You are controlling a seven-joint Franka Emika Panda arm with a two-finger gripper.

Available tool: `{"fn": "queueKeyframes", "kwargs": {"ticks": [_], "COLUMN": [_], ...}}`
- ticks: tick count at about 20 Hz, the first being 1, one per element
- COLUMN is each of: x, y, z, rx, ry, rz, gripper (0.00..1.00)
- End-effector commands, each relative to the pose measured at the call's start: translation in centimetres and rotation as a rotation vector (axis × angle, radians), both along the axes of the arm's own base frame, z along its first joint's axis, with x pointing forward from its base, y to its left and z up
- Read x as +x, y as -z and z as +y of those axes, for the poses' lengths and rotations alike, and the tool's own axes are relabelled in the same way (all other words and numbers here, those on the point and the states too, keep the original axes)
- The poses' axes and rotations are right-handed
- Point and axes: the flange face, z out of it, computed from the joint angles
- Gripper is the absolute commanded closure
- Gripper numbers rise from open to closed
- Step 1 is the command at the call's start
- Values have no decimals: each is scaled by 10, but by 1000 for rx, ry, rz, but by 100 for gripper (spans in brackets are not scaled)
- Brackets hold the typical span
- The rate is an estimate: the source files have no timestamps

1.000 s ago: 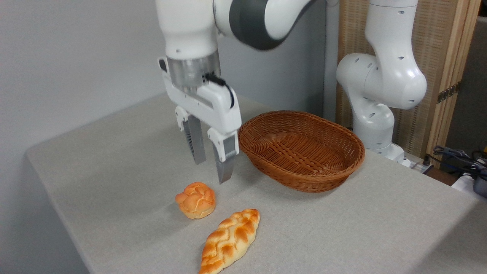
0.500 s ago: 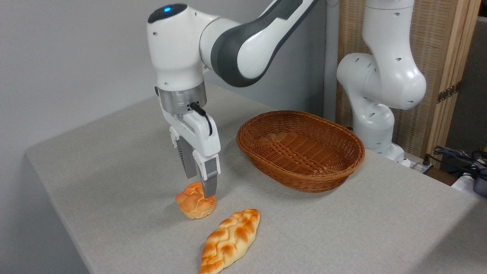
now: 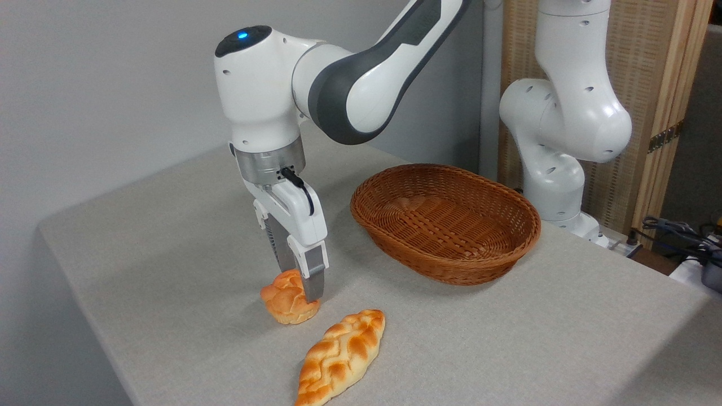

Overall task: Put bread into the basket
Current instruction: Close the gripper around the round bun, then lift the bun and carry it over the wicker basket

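We see open bench (image 3: 169, 237) left of and behind the bun (image 3: 287, 301). The braided loaf (image 3: 341, 355) lies just beside it at front right. Between bun and basket (image 3: 445, 223) the bench is bare; the arm's base (image 3: 558, 186) stands behind the basket.

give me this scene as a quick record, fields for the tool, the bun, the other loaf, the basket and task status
tool: pointing down, fingers straddling the bun, one behind it and one in front; whether they press it cannot be told
bun: round, golden-orange, resting on the table
braided loaf: lying flat, in front and to the right of the bun, apart from it
basket: brown wicker, oval, nothing in it, right of the tool
task status: bun not yet lifted
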Motion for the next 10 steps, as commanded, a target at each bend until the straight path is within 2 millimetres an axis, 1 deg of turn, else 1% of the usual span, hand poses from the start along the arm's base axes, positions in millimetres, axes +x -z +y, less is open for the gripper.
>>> {"fn": "queueKeyframes", "kwargs": {"ticks": [1, 3, 4, 10], "x": [3, 3, 3, 3], "y": [8, 8, 8, 7], "z": [5, 6, 6, 8], "rx": [-6, -4, -4, -6], "ry": [-4, -3, -3, -8], "rz": [-1, -1, -1, -2], "gripper": [54, 61, 74, 75]}}
